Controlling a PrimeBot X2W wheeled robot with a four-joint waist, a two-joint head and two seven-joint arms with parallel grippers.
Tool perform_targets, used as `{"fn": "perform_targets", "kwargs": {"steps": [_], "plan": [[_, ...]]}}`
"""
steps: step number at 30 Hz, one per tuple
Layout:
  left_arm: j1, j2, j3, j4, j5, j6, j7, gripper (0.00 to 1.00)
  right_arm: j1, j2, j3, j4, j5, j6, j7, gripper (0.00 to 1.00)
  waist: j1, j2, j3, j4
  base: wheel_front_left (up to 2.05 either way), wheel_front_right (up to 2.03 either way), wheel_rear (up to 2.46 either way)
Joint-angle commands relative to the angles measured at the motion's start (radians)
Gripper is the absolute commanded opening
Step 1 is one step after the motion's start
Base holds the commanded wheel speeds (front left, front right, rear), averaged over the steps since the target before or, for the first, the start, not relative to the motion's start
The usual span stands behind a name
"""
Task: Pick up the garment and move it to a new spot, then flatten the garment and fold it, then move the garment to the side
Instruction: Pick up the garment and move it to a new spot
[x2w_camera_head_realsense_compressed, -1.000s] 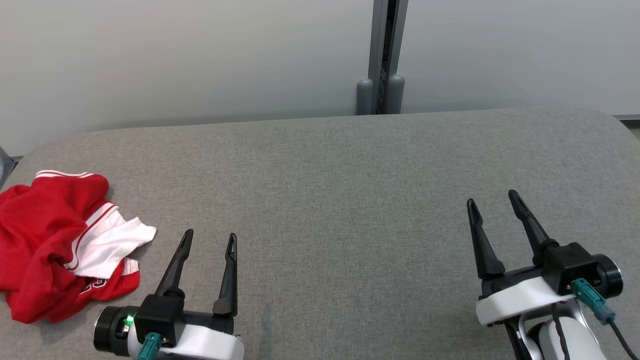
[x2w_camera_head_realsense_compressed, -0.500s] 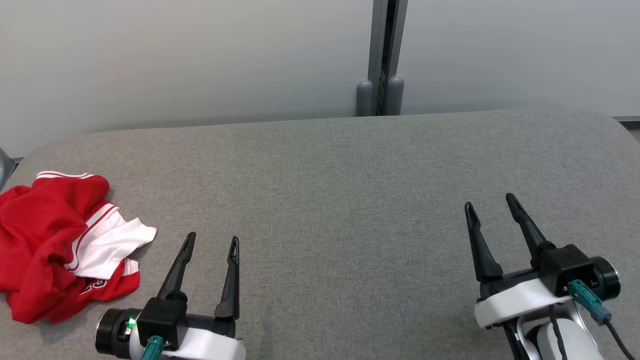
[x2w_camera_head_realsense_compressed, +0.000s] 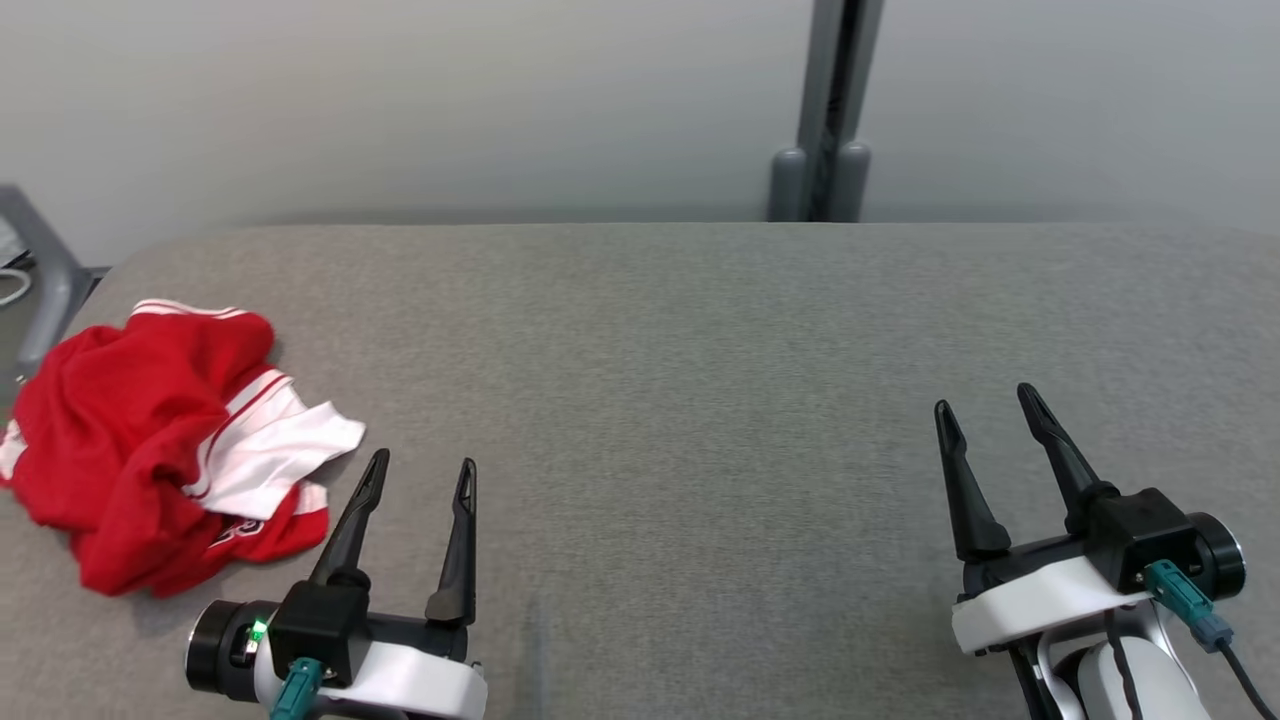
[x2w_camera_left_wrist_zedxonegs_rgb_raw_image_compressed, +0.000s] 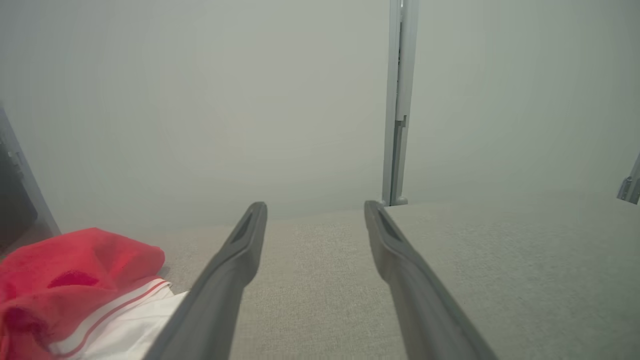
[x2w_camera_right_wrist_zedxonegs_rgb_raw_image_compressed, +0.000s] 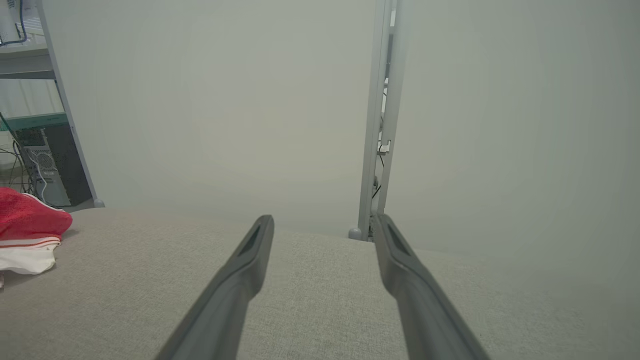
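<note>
On the far left of the grey table (x2w_camera_head_realsense_compressed: 700, 330) lies the garment (x2w_camera_head_realsense_compressed: 150, 440), a crumpled red heap with white striped trim, touching neither gripper. From the head view, the left gripper (x2w_camera_head_realsense_compressed: 423, 462) hangs just right of it at the near edge, jaws spread and empty. The right gripper (x2w_camera_head_realsense_compressed: 985, 397) is well apart at the near right, equally spread and empty. The left wrist view brings the garment close, its left finger hiding part of the white trim. The right wrist view adds a computer tower (x2w_camera_right_wrist_zedxonegs_rgb_raw_image_compressed: 47, 165), cables and a shelf (x2w_camera_right_wrist_zedxonegs_rgb_raw_image_compressed: 25, 60) beyond the table's left end. A grey post (x2w_camera_head_realsense_compressed: 825, 110) splits the pale wall behind.
</note>
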Motion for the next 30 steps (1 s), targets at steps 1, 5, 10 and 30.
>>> {"fn": "perform_targets", "kwargs": {"steps": [1,5,10,30], "plan": [[-0.014,0.005,0.007,0.001,0.003,-0.005,-0.005,1.00,0.003,-0.007,0.002,-0.004,0.010,0.002,-0.006,1.00,-0.0001,0.0000,0.010,0.042,0.00,0.00,0.00],[-0.016,0.004,0.027,0.004,0.008,-0.009,-0.005,1.00,0.003,-0.008,0.004,-0.006,0.039,0.002,-0.006,1.00,-0.0001,0.0000,0.014,0.110,0.00,0.00,0.00],[-0.008,0.004,0.064,0.008,0.008,-0.008,-0.005,1.00,0.005,-0.007,0.015,0.003,0.094,0.002,-0.006,1.00,-0.0001,0.0000,0.004,0.202,0.00,0.00,0.00],[0.051,0.004,0.107,0.032,-0.027,-0.016,-0.004,1.00,-0.007,-0.008,0.088,0.044,0.179,0.002,-0.005,1.00,-0.0001,0.0000,-0.044,0.438,0.00,0.00,0.00]]}}
